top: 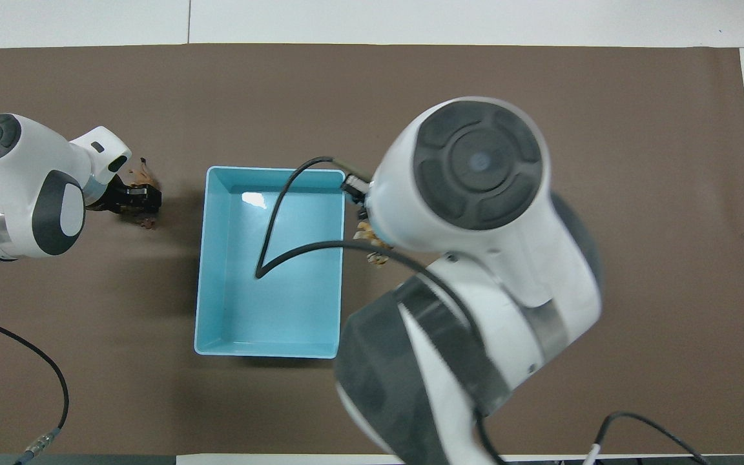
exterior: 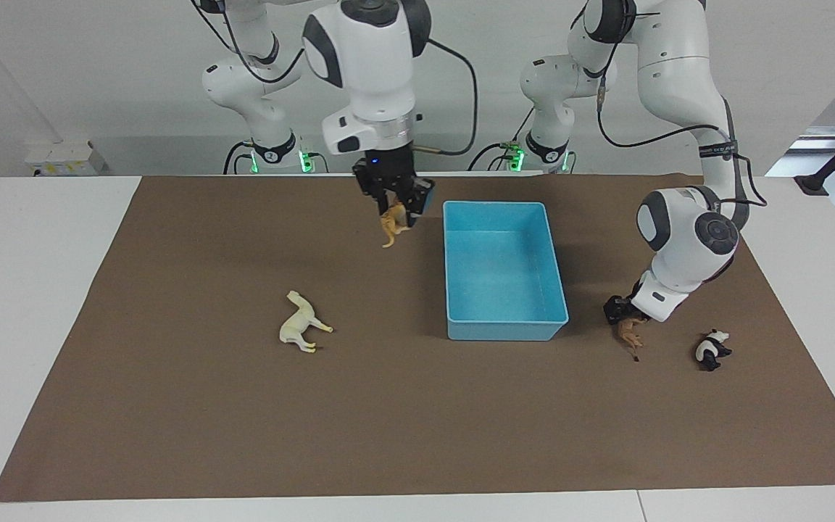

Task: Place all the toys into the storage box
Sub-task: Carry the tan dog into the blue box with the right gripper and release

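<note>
We see the box point(exterior: 504, 319) in the middle of the table point(exterior: 171, 435). The right hand point(exterior: 397, 205) is up in the air just beside it, clamped on the tiger point(exterior: 391, 222). The left hand point(exterior: 624, 313) is down low, closing on the lion point(exterior: 629, 335). The panda point(exterior: 712, 349) lies near the lion. The horse point(exterior: 300, 322) lies toward the right arm's end.

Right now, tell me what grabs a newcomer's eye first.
The right gripper, raised beside the empty storage box, dangles the orange tiger. The left gripper is down on the brown lion near the panda. The horse lies alone toward the right arm's end.
</note>
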Motion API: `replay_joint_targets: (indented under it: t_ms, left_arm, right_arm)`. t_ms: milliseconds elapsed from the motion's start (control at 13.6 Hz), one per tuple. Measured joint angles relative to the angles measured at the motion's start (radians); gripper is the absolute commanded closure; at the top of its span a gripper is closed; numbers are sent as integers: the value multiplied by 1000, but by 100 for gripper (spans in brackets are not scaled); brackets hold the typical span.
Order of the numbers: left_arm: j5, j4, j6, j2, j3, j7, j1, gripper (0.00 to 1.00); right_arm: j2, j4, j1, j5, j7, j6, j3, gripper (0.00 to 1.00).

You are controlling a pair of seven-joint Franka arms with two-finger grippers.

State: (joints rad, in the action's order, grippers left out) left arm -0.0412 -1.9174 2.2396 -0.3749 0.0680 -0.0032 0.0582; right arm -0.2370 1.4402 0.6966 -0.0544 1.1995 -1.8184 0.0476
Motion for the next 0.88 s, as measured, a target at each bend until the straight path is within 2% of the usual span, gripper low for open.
replay_joint_targets:
  t_ms: [73, 147, 366, 513, 733, 880]
  left_arm:
    - [0, 0, 0, 0, 1, -7, -4, 81]
    - [0, 0, 0, 0, 1, -11, -5, 87]
    - [0, 10, -1, 1, -1, -11, -4, 90]
    - [-2, 50, -45, 2, -4, -11, -2, 90]
    - [-7, 175, -177, 9, -5, -10, 0, 89]
    - [-6, 270, -292, 36, 6, -33, -4, 88]
  right_arm:
    - [-24, 1, 54, 0, 50, -38, 0, 100]
    - [-54, 3, 100, 1, 94, -85, 1, 100]
    - [-169, 15, 204, 28, 158, -185, 3, 100]
    - [-240, 29, 229, 48, 180, -263, 4, 1]
    - [-256, 26, 220, 48, 220, -274, 17, 0]
    - [-238, 3, 210, 48, 257, -210, 23, 0]
